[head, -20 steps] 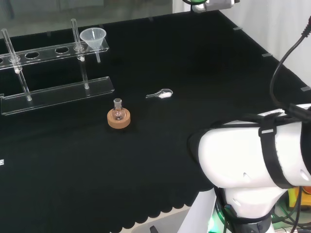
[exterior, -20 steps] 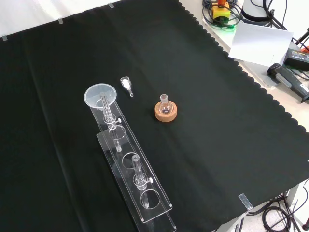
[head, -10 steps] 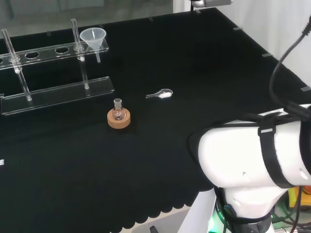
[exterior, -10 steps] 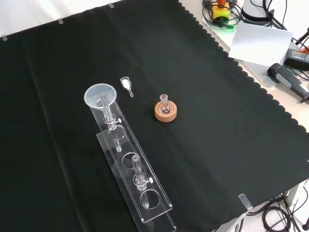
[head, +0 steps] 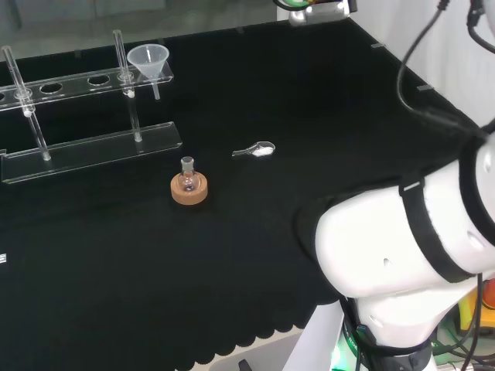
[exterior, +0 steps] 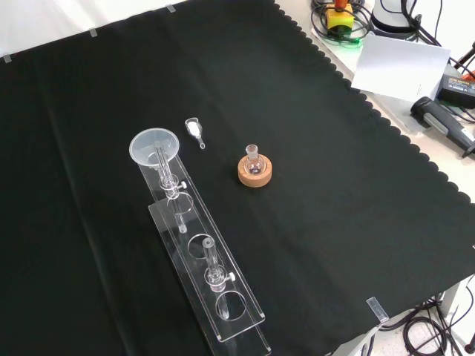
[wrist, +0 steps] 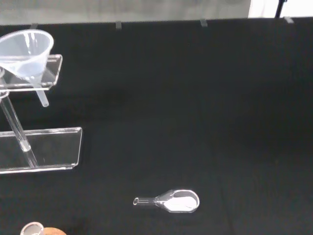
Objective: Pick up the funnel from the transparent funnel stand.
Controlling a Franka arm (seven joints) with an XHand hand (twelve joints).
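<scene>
Sitting in end hole of transparent funnel stand [head: 85,116], funnel [head: 148,60] upright, wide mouth up, spout straight down, long axis vertical; head view: at stand's right end; front view: funnel [exterior: 154,146] at stand's [exterior: 211,274] upper-left end; cork stand with small flask [exterior: 254,170] and glass scoop [exterior: 194,130] to right; hand state: cannot tell; no legible print.

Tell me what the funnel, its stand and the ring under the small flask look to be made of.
Funnel: translucent, milky plastic by the look; its cone is cloudy, not clear.
Funnel stand: clear acrylic or similar, glossy; the black cloth shows through and its edges catch light.
Ring under the small flask: cork, matte tan and grainy.
</scene>
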